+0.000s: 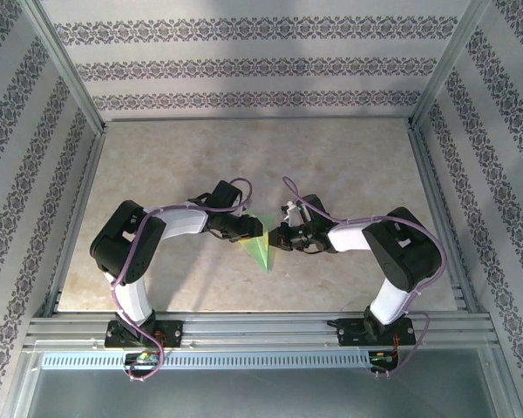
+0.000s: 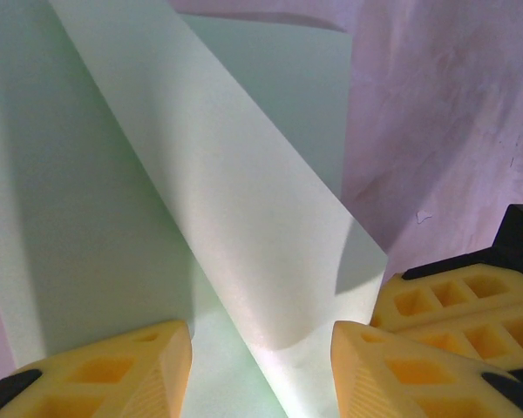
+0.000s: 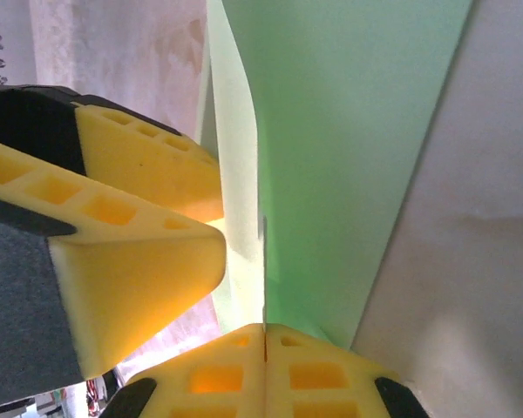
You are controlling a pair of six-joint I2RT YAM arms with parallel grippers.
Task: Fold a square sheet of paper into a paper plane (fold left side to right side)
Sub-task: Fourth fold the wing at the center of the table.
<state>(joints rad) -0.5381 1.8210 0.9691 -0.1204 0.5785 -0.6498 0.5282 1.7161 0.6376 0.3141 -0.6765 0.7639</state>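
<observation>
**Mid-fold, more creasing to come**

My right gripper (image 3: 263, 370) is pinched shut on a raised edge of the paper (image 1: 261, 246). Just beside it, the left gripper (image 2: 261, 374) has its fingers apart, astride a creased layer. I judge the early folds done, since layers and a point show. The side-over fold is unflattened, and later folds remain.

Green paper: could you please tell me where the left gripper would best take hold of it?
Probably the green paper by its raised flap, pinched across its thickness from the end that the open left gripper straddles. It stands up off the table; the rest lies flat. The right gripper pinches its edge.
</observation>
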